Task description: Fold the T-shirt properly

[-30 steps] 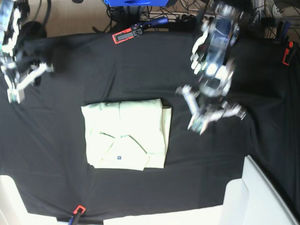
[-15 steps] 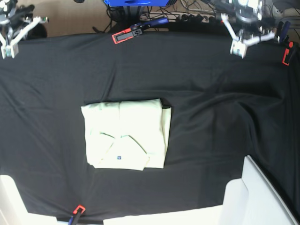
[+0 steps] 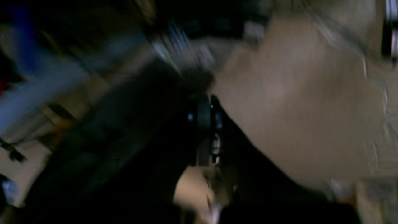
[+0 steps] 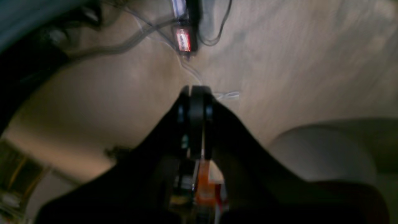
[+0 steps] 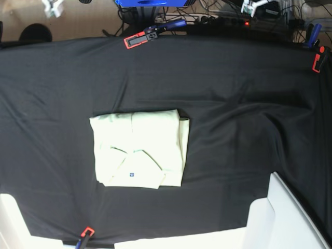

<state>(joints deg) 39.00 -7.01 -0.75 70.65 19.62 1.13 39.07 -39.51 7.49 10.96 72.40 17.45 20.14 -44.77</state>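
The T-shirt (image 5: 139, 149) lies folded into a neat pale green rectangle on the black cloth (image 5: 238, 119), left of centre, with a small blue tag showing near its front edge. Both arms are pulled back beyond the table's far edge. Only a white tip of my right gripper (image 5: 52, 6) shows at the top left, and a tip of my left gripper (image 5: 253, 7) at the top right. In the blurred left wrist view my left gripper (image 3: 205, 104) is shut on nothing, over the floor. My right gripper (image 4: 195, 91) is also shut and empty, above floor and cables.
Red and black clamps (image 5: 139, 39) (image 5: 317, 59) (image 5: 85, 233) pin the cloth at its edges. A white box (image 5: 290, 218) stands at the front right and a white surface (image 5: 10, 223) at the front left. Cables and a blue object (image 5: 150, 2) lie behind the table.
Both arms have drawn back from over the cloth to beyond the far edge, almost out of the base view. The folded T-shirt has not moved.
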